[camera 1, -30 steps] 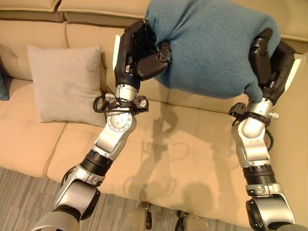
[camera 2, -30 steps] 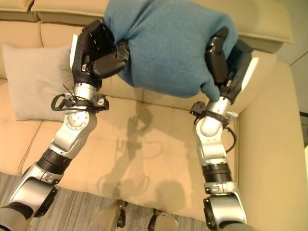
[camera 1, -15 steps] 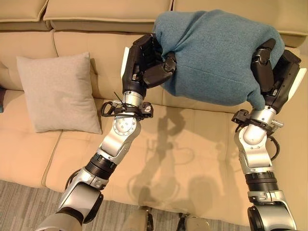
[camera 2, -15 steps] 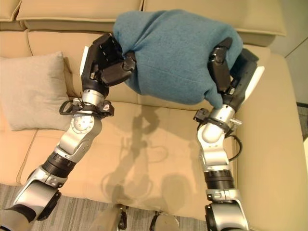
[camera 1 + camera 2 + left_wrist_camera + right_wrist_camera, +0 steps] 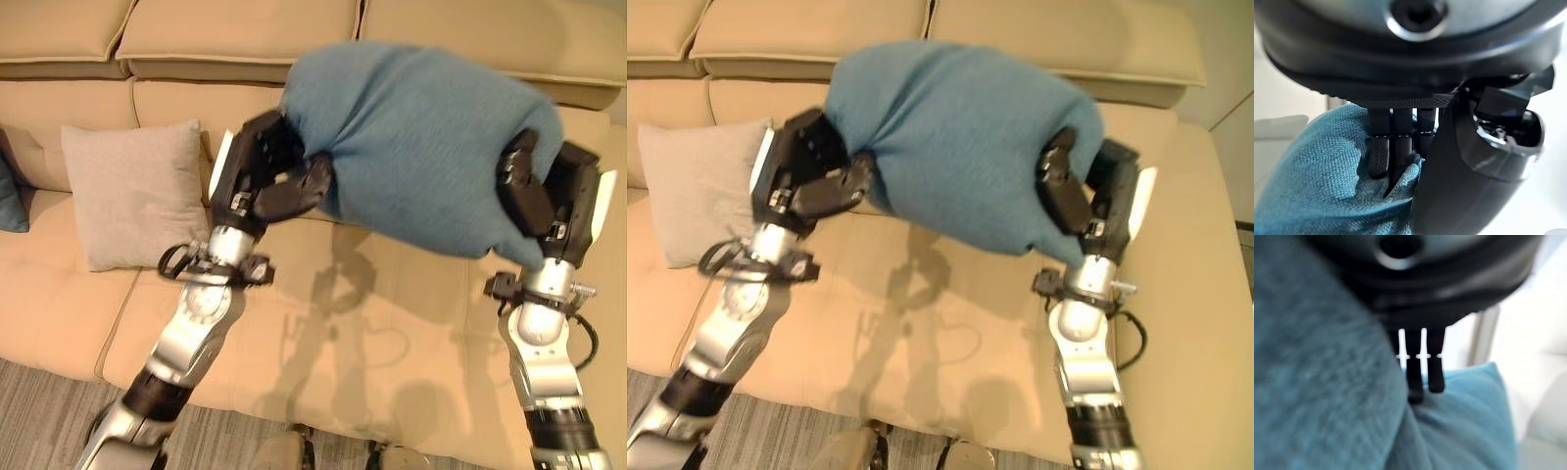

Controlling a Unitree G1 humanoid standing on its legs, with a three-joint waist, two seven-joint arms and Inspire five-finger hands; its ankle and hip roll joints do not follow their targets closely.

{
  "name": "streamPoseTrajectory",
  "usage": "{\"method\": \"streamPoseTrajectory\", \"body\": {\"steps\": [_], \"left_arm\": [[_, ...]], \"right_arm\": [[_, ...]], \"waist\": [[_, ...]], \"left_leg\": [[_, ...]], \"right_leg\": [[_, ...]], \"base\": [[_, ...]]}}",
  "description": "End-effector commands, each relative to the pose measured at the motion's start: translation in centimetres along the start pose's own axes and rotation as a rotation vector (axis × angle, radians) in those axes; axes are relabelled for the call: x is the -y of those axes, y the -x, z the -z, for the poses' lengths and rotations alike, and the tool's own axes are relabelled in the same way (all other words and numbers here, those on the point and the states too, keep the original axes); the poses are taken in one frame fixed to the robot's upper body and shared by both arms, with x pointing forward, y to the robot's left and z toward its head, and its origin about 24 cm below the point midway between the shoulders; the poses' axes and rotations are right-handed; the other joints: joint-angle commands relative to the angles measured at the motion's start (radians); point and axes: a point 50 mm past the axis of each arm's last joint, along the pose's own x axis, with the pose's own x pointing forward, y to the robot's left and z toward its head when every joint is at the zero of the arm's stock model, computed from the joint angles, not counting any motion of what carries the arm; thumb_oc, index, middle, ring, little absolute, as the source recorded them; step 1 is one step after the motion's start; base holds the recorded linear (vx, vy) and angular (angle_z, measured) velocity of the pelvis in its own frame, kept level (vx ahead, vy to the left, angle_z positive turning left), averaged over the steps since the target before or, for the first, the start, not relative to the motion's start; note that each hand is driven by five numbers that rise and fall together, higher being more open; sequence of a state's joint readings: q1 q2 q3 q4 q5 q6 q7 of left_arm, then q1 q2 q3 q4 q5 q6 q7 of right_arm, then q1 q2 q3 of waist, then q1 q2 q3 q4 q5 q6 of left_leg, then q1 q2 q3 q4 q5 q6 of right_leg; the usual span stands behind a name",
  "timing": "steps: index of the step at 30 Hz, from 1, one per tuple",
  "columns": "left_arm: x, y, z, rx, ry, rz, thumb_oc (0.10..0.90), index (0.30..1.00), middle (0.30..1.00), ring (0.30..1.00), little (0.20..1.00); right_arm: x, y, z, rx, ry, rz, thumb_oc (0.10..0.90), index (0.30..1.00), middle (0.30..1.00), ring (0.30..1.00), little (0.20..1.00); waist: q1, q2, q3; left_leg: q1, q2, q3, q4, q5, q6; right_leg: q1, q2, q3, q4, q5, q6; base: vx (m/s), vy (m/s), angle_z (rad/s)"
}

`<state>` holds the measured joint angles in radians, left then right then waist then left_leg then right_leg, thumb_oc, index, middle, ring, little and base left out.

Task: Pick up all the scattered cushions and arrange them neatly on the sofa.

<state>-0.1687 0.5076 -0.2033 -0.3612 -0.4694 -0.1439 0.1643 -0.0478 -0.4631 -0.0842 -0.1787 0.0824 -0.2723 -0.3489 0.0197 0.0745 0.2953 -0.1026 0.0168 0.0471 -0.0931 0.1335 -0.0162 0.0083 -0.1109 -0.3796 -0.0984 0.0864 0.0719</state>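
At the far left edge of the frame a sliver of one dark teal cushion (image 5: 12, 196) shows on the beige leather sofa (image 5: 392, 323). Beside it, one square grey fabric cushion (image 5: 132, 191) leans on the sofa back. In the centre, the left robot hand (image 5: 269, 181) is clenched on one large teal knitted cushion (image 5: 421, 147), held above the seat. At right, the right robot hand (image 5: 534, 201) grips its other end. Three cushions are visible.

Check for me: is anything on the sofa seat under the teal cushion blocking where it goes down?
Nothing visible. Both robot hands, left and right, grip the teal cushion above bare sofa seat; the grey cushion sits well aside.
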Motion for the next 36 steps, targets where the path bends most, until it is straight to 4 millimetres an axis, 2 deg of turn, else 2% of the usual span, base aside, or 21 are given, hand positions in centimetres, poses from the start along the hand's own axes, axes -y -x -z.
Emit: {"method": "streamPoseTrajectory", "body": {"steps": [1, 5, 8, 12, 15, 19, 23, 27, 32, 36], "left_arm": [[0.4, 1.1, -3.2, 0.205, 0.081, 0.08, 0.4, 0.3, 0.3, 0.3, 0.3], [-0.6, 3.6, -0.2, 0.01, 0.245, 0.003, 0.4, 0.3, 0.3, 0.3, 0.3], [-0.8, 4.1, 1.6, -0.074, 0.311, -0.039, 0.4, 0.3, 0.3, 0.3, 0.3], [-0.8, 3.3, 5.0, -0.168, 0.388, -0.122, 0.4, 0.3, 0.3, 0.3, 0.3], [-0.6, 2.0, 6.4, -0.177, 0.408, -0.179, 0.4, 0.3, 0.3, 0.3, 0.3], [-0.1, 0.2, 7.1, -0.156, 0.483, -0.234, 0.4, 0.3, 0.3, 0.3, 0.3], [0.0, -0.2, 7.8, -0.164, 0.514, -0.296, 0.4, 0.3, 0.3, 0.3, 0.3], [-0.3, -0.6, 8.3, -0.176, 0.505, -0.329, 0.4, 0.3, 0.3, 0.3, 0.3], [0.2, -1.4, 8.8, -0.194, 0.535, -0.338, 0.4, 0.3, 0.3, 0.3, 0.3], [0.9, -1.7, 9.1, -0.212, 0.583, -0.348, 0.4, 0.3, 0.3, 0.3, 0.3]], "right_arm": [[0.1, -0.6, -3.1, 0.206, -0.006, -0.089, 0.4, 0.3, 0.3, 0.3, 0.3], [0.0, -0.2, -2.1, 0.157, 0.106, -0.135, 0.4, 0.3, 0.3, 0.3, 0.3], [-0.1, -0.8, -1.5, 0.145, 0.196, -0.138, 0.4, 0.3, 0.3, 0.3, 0.3], [-0.7, -2.3, -0.9, 0.132, 0.252, -0.105, 0.4, 0.3, 0.3, 0.3, 0.3], [-1.6, -3.6, -1.2, 0.164, 0.28, -0.071, 0.4, 0.3, 0.3, 0.3, 0.3], [-2.8, -4.5, -1.6, 0.192, 0.307, -0.03, 0.4, 0.3, 0.3, 0.3, 0.3], [-3.1, -4.1, -1.3, 0.181, 0.329, 0.021, 0.4, 0.3, 0.3, 0.3, 0.3], [-2.7, -3.5, 0.5, 0.099, 0.407, 0.029, 0.4, 0.3, 0.3, 0.3, 0.3], [-1.8, -2.7, 4.0, -0.076, 0.468, 0.051, 0.4, 0.3, 0.3, 0.3, 0.3], [-1.5, -3.1, 5.1, -0.129, 0.51, 0.083, 0.4, 0.3, 0.3, 0.3, 0.3]], "waist": [[0.029, -0.045, -0.329], [0.042, -0.053, -0.325], [0.047, -0.059, -0.323], [0.046, -0.068, -0.321], [0.038, -0.069, -0.321], [0.019, -0.073, -0.324], [0.0, -0.077, -0.329], [-0.014, -0.08, -0.329], [-0.023, -0.086, -0.313], [-0.025, -0.089, -0.299]], "left_leg": [[0.045, 0.044, 0.016, 0.006, -0.135, -0.065], [0.049, 0.045, 0.009, 0.006, -0.135, -0.067], [0.048, 0.048, 0.003, 0.006, -0.134, -0.068], [0.048, 0.054, 0.003, 0.006, -0.137, -0.075], [0.043, 0.057, 0.003, 0.006, -0.134, -0.076], [0.023, 0.064, 0.014, 0.006, -0.13, -0.079], [0.014, 0.068, 0.025, 0.006, -0.134, -0.08], [0.01, 0.069, 0.032, 0.006, -0.14, -0.077], [-0.006, 0.072, 0.034, 0.006, -0.146, -0.075], [-0.034, 0.069, 0.027, 0.006, -0.14, -0.069]], "right_leg": [[0.075, 0.039, -0.051, 0.011, -0.196, 0.022], [0.081, 0.041, -0.054, 0.011, -0.199, 0.02], [0.083, 0.042, -0.057, 0.011, -0.2, 0.019], [0.086, 0.044, -0.06, 0.011, -0.203, 0.016], [0.079, 0.044, -0.059, 0.011, -0.196, 0.016], [0.059, 0.043, -0.052, 0.011, -0.186, 0.02], [0.046, 0.043, -0.046, 0.011, -0.181, 0.024], [0.035, 0.043, -0.033, 0.011, -0.179, 0.026], [0.012, 0.043, -0.025, 0.011, -0.177, 0.029], [-0.014, 0.042, -0.023, 0.011, -0.173, 0.028]], "base": [[0.0, 0.0, 0.0], [0.0, -0.012, 0.04], [0.0, -0.004, 0.09], [0.01, -0.004, 0.07], [0.02, 0.007, 0.03], [0.0, 0.0, 0.0], [0.04, 0.014, -0.04], [0.05, 0.024, -0.12], [0.02, 0.006, -0.04], [0.01, 0.001, -0.03]]}}
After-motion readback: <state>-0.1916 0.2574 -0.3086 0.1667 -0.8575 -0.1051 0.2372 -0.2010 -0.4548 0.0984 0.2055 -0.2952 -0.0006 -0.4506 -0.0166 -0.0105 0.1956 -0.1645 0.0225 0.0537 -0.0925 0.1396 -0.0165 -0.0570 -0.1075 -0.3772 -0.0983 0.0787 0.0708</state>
